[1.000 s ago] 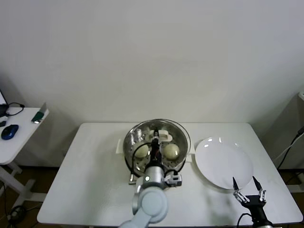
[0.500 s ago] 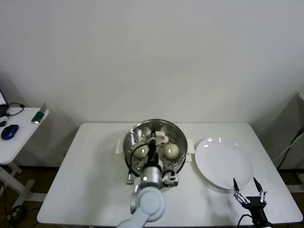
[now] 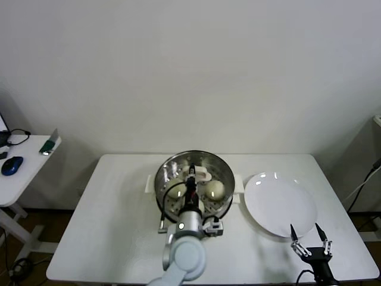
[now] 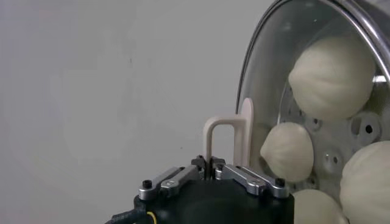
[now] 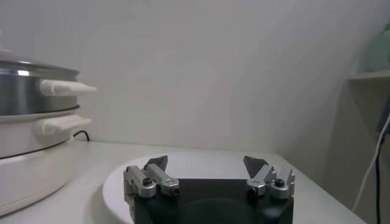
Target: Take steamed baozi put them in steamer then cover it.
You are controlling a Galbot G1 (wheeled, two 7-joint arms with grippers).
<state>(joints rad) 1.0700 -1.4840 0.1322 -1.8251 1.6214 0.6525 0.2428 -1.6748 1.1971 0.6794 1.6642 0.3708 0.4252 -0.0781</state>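
Lowered since the earlier frame: cover (image 3: 194, 179), now seated on steamer (image 3: 221, 167) at bench (image 3: 113, 226) centre, over steamed baozi (image 4: 332, 76). Left gripper (image 4: 210, 165): jaws clenched on cover handle. Right gripper (image 5: 207, 173): jaws released, idle beside white plate (image 3: 280, 205).

a white plate (image 3: 280, 202) lies on the white table (image 3: 113, 226); a blue mouse (image 3: 12, 165) rests on the side desk (image 3: 24, 179).

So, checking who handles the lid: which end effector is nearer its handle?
Left. The left end effector is shut on the cover's handle; the right end effector waits beside the plate.
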